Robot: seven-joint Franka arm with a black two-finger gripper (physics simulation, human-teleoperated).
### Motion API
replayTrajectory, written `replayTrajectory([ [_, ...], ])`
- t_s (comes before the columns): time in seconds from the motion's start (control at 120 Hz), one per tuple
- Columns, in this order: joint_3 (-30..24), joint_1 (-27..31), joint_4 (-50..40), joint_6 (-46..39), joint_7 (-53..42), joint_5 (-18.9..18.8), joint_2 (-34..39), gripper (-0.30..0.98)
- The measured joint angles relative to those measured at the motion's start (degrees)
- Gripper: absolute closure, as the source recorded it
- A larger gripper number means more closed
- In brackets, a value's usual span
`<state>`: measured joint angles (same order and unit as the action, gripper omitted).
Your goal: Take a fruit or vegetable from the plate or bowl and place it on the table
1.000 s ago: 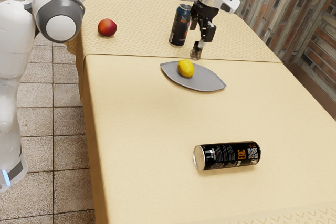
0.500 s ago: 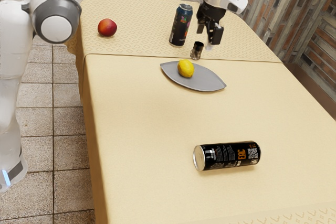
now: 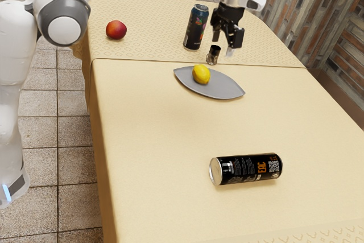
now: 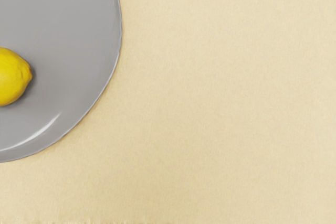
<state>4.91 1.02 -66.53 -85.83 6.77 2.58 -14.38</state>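
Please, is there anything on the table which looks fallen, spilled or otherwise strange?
Yes: the black can lies on its side on the table, with no spill visible around it; the other can stands upright.

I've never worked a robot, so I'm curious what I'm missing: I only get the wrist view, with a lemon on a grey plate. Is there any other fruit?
Observer: Yes, a round red fruit sits directly on the table, off the plate.
Operator: Does anything tall stand near the hand?
Observer: Yes, a tall dark can stands upright beside it.
Operator: Is that the only can?
Observer: No, a black one lies on its side.
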Motion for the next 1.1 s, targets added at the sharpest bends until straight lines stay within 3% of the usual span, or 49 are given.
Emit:
replayTrajectory([
  [0.242, 0.58, -0.28, -1.7, 1.04, 22.2, 2.9, -0.08, 0.0],
  [0.375, 4.58, -0.65, -3.16, 3.34, 34.69, 7.63, 1.16, 0.0],
  [0.55, 10.96, -4.83, -8.5, 5.28, 47.51, 9.67, 4.46, 0.0],
  [0.725, 20.7, -11.28, -14.03, 4.38, 55.44, 10.04, 5.47, 0.0],
  [1.1, 23.25, -12.85, -21.77, -1.79, 64.24, 8.79, 7.27, 0.0],
])
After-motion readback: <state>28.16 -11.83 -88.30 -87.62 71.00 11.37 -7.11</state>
